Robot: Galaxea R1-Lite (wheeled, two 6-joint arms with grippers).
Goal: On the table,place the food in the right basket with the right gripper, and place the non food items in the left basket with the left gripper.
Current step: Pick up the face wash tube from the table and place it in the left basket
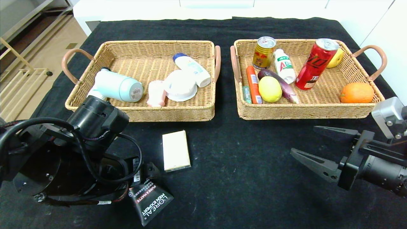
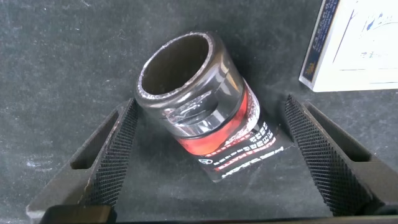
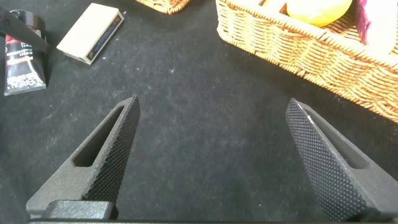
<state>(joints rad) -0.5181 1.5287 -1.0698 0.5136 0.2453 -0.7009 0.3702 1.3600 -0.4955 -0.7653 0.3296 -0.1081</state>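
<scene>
Straddling the L'Oreal tube (image 2: pixel 205 118), the left gripper (image 2: pixel 208 158) stands wide open, holding nothing; close squarely across its cap; right gripper (image 1: pixel 313 151) gapes idle, empty.

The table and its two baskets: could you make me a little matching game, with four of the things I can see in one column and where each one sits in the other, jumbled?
Things:
1. L'Oreal tube
2. cream box
3. red can
4. light blue mug

Places:
A. leaning in the right basket
B. on its side in the left basket
C. flat on the table, in front of the left basket
D. on the table between the open fingers of the left gripper

Pairs: 1-D, 2-C, 3-A, 4-B
</scene>
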